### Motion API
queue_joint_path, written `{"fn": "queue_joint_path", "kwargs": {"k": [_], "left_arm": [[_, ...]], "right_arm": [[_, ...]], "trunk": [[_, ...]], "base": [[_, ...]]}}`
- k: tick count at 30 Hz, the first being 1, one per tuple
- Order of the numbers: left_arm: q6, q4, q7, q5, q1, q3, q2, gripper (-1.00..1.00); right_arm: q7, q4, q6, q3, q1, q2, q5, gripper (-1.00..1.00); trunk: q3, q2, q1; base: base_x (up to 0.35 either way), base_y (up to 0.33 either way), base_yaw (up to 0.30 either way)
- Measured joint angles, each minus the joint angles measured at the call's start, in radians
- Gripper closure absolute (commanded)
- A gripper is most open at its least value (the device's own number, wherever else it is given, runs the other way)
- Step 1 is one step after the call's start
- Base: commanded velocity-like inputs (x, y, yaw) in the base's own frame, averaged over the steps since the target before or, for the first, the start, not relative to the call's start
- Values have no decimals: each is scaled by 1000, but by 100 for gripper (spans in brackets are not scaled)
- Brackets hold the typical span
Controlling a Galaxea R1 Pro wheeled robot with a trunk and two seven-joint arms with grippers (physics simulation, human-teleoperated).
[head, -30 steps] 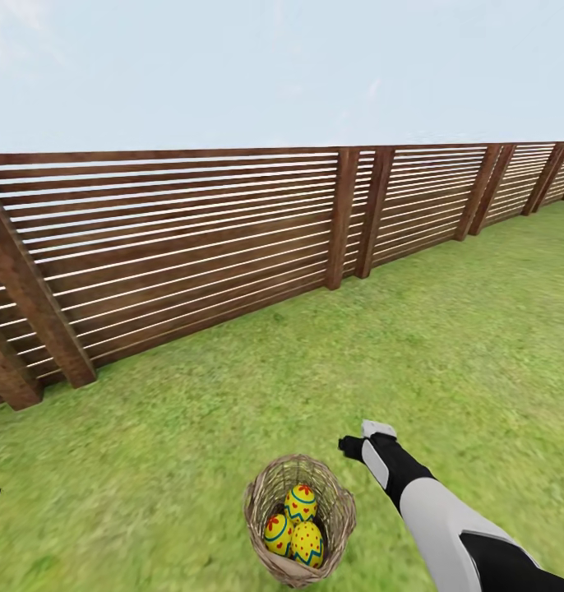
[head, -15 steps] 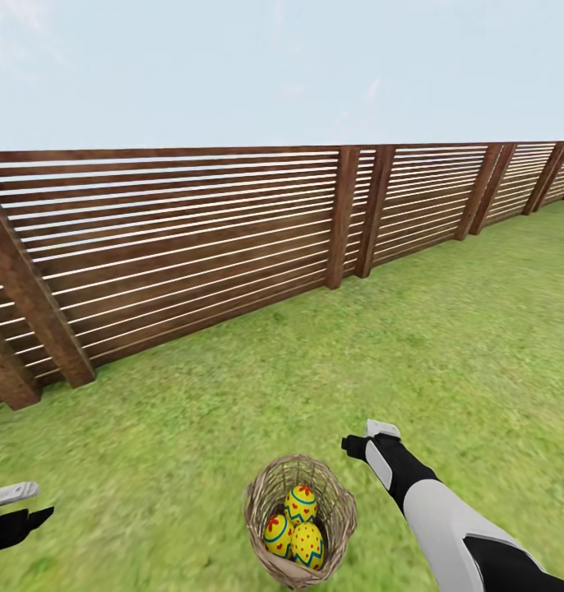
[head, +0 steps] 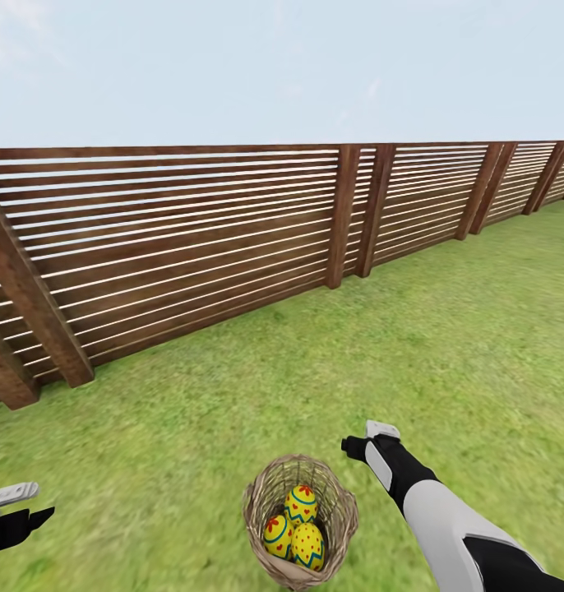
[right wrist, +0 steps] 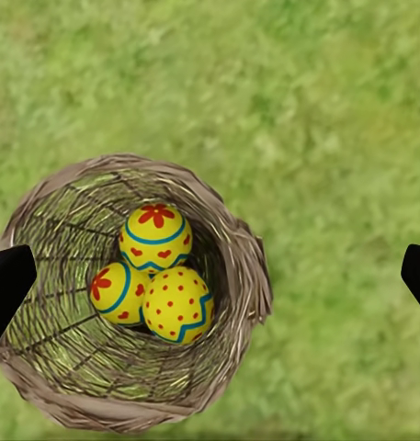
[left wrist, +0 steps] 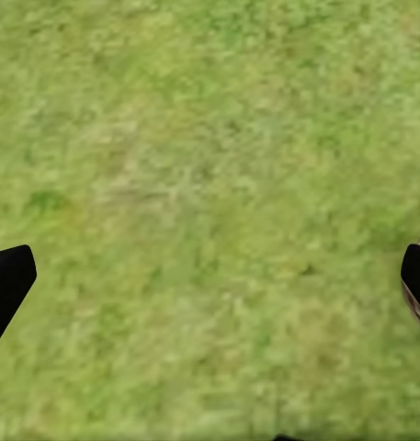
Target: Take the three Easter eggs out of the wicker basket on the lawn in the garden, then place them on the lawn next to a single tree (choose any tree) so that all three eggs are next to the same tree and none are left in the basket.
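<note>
— Green lawn (head: 446, 329) covers the ground up to the brown slatted fence (head: 191, 247). What sits at the far left?

— The left gripper (head: 11, 506), low at the head view's left edge, above bare grass and well apart from the basket. Its wrist view shows two dark fingertips (left wrist: 7, 285) spread wide, nothing between them: released.

— And in the middle?

— The wicker basket (head: 339, 510) stands upright on the lawn. All three Easter eggs (head: 297, 526) lie inside it, touching one another in a cluster; the right wrist view shows one with a red flower mark, one with red dots and one with a red heart.

— On the right?

— The right gripper (head: 371, 438) hangs just beside the basket, to the right of its rim and slightly beyond. Its fingertips (right wrist: 9, 280) stand wide apart, grasping nothing, with the basket's opening (right wrist: 99, 276) visible between them.
</note>
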Motion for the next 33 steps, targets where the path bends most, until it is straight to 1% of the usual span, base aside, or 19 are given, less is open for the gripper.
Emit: {"fn": "queue_joint_path", "kwargs": {"k": [15, 25, 33], "left_arm": [[-5, 0, 0, 0, 0, -1, 0, -100], [-7, 1, 1, -3, 0, -2, -7, -100], [-8, 1, 1, -3, 0, -2, -7, -100]], "right_arm": [[0, 7, -2, 0, 0, 0, 0, -100], [1, 7, -3, 0, 1, 0, 0, -100], [-1, 8, -3, 1, 1, 2, 0, -100]], "trunk": [[-47, -105, 58], [-79, -175, 96], [-104, -231, 127]], "base": [[0, 0, 0], [0, 0, 0], [0, 0, 0]]}}
